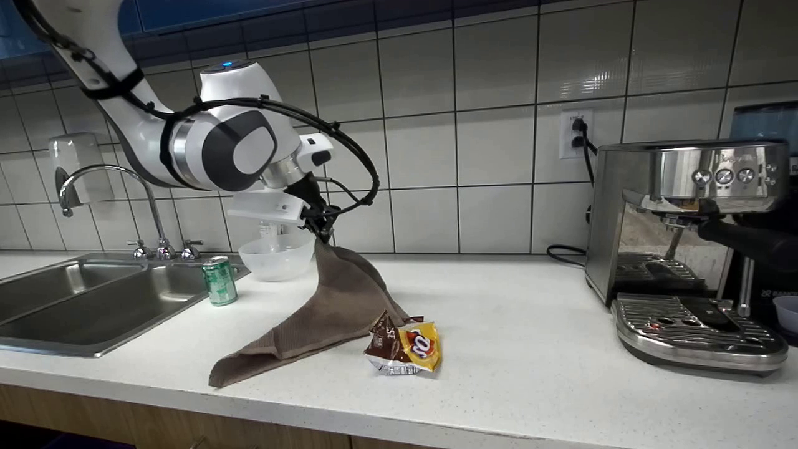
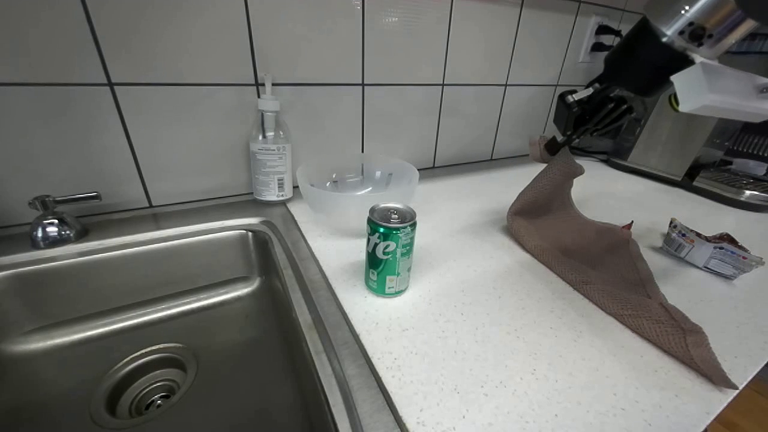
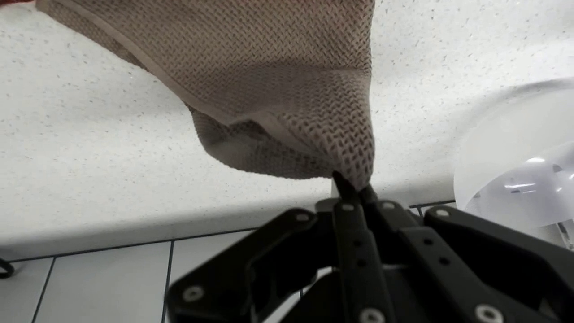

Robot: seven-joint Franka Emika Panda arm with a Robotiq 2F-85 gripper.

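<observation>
My gripper [image 1: 323,236] is shut on the upper corner of a brown woven cloth [image 1: 340,305]. In the wrist view the fingertips [image 3: 356,186] pinch the cloth [image 3: 287,85]. The cloth hangs from the gripper and its lower part lies spread on the counter, as an exterior view also shows [image 2: 591,252]. A yellow and brown snack bag [image 1: 408,349] lies by the cloth's lower edge; it also shows crumpled in an exterior view [image 2: 714,249]. A translucent bowl [image 1: 274,259] stands beside the gripper, near the wall. A green can [image 2: 390,258] stands upright near the bowl.
A steel sink [image 1: 112,293] with a faucet [image 1: 149,206] lies beside the can. A pump bottle [image 2: 272,156] stands behind the bowl at the tiled wall. An espresso machine [image 1: 692,249] stands on the counter [image 1: 511,349], with a cord running to a wall outlet [image 1: 576,134].
</observation>
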